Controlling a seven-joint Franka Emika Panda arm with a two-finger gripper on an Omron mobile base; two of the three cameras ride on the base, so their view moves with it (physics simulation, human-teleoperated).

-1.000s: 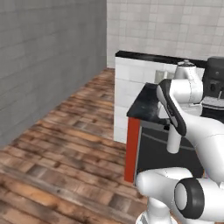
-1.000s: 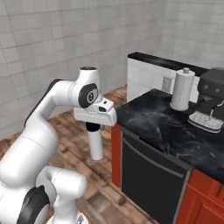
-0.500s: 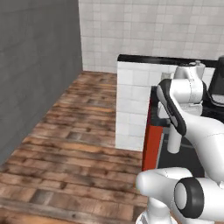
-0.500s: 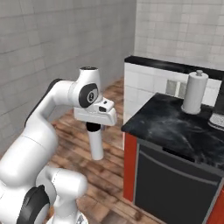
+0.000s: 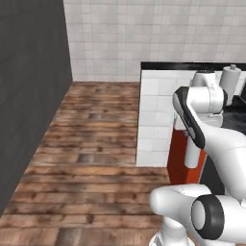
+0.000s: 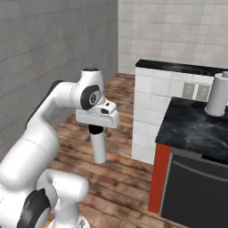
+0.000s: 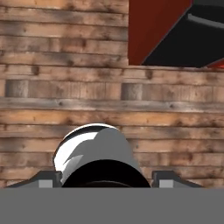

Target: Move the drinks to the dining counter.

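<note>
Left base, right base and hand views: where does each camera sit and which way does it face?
Left base view: behind-left, facing floor and tiled wall; arm right.
Right base view: behind-right, facing counter; arm left, hand holding white bottle.
Hand view: on hand, looking down past bottle at floor.
Shared: base views both show towel roll.

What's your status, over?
Gripper shut on white bottle, hanging upright over the wood floor. Black-topped counter with paper towel roll to the right. Nothing in the way.
</note>
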